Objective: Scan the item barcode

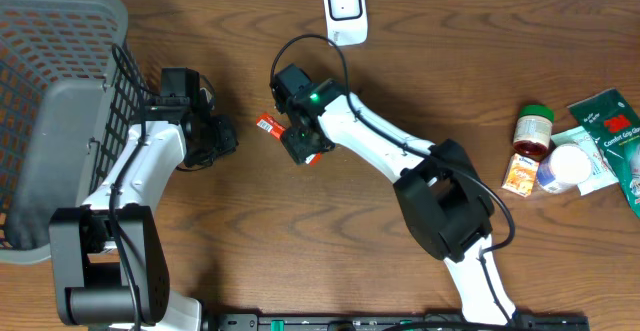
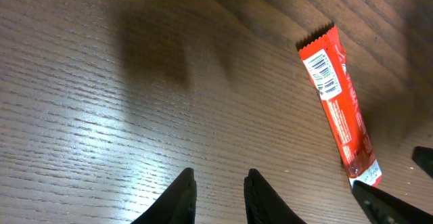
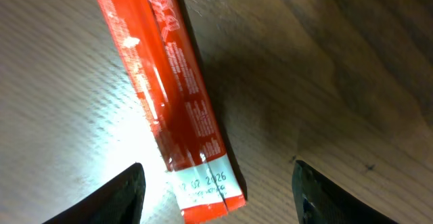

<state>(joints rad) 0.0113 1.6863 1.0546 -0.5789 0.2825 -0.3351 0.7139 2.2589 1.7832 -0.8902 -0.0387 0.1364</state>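
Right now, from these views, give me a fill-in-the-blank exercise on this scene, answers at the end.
The snack packet lying on the table is ___ in colour. Its barcode faces ___. The right gripper straddles the packet's end with its jaws ___. The grey basket stands on the robot's ___ side.
Missing words: red; up; open; left.

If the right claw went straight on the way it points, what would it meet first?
Most likely the red packet: its end lies flat on the table, between the open fingers of the right claw. Depth is hard to judge from this view.
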